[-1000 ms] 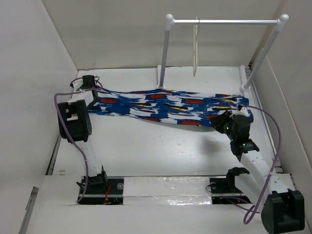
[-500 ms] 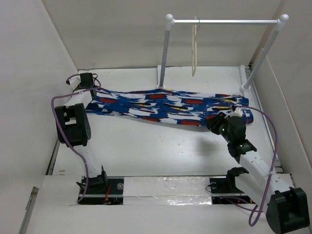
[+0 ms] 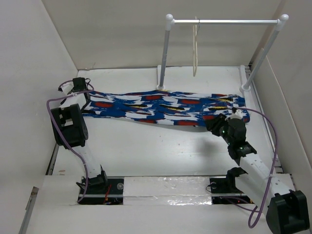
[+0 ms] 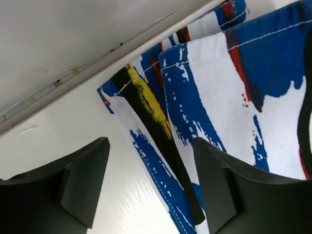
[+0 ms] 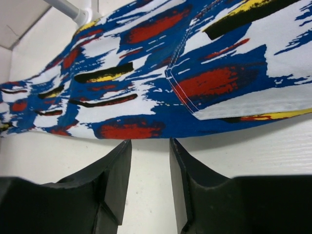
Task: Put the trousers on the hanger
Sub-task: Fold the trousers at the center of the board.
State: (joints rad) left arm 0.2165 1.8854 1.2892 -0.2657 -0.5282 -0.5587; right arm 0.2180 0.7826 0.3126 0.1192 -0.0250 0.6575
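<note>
Blue cloth with white, red, black and yellow patches is what both my wrist cameras show, and none of it is in my grip. The trousers (image 3: 165,108) lie flat and stretched out lengthwise on the table (image 3: 146,151), just in front of the rack (image 3: 224,21), running from well past its left pole to about level with its right pole. The hanger (image 3: 195,48) hangs by its hook from the rack's crossbar, nearer its left end, bare and well apart from the cloth below it. My left gripper (image 4: 150,146) sits at the end of the trousers farthest out from the rack's left pole. Its fingers are spread wide over a hem, one of them above the edge of the fabric, and they are not pinching anything. My right gripper (image 5: 150,144) is low over the table on the near side of the trousers, close to the end below the rack's right pole. Its fingers stand a narrow gap apart with only bare table between them, and the cloth is just ahead of the tips. As I judge it, the garment is laid out straight and that is all that is done. I have yet to take hold of it, lift it toward the rack, pass it through or over the hanger's bar, and let it drape evenly.
</note>
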